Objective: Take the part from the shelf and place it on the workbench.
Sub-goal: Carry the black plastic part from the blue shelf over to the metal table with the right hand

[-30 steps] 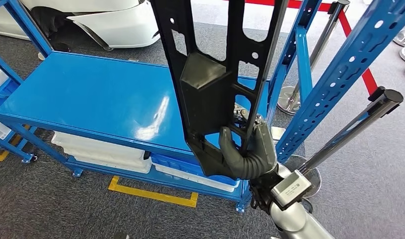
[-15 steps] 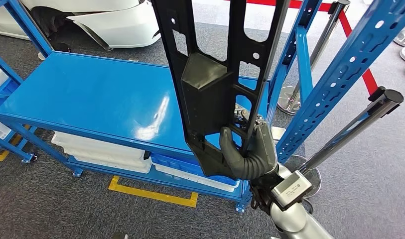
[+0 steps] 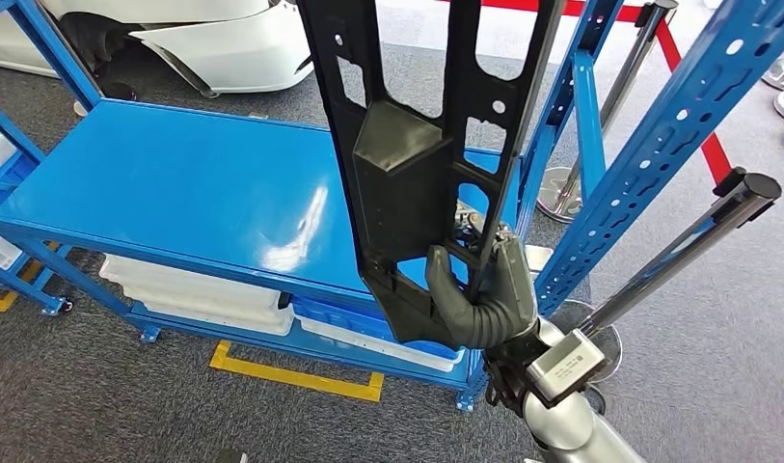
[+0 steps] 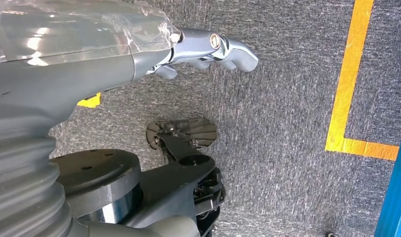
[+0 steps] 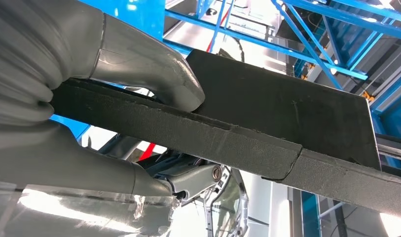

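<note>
The long black plastic part (image 3: pixel 417 164), a frame with cut-outs and a raised block in its middle, stands nearly upright in front of the blue shelf board (image 3: pixel 175 193). My right hand (image 3: pixel 479 294) grips it near its lower end, the thumb on the front face and the fingers behind a rib. In the right wrist view the hand (image 5: pixel 90 74) clamps the part's edge (image 5: pixel 267 123). My left hand (image 4: pixel 139 54) hangs over the grey carpet and holds nothing, its silver fingers (image 4: pixel 213 47) loosely extended.
A slanted blue perforated upright (image 3: pixel 677 125) stands right of the part. Beyond it are a silver barrier post (image 3: pixel 687 246) and a red belt (image 3: pixel 691 96). White bins (image 3: pixel 195 289) sit under the board. A white car body (image 3: pixel 204 39) lies behind. Yellow tape (image 3: pixel 291 376) marks the floor.
The black part has shifted very slightly to the right in my right hand's grip. Nothing else has moved.
</note>
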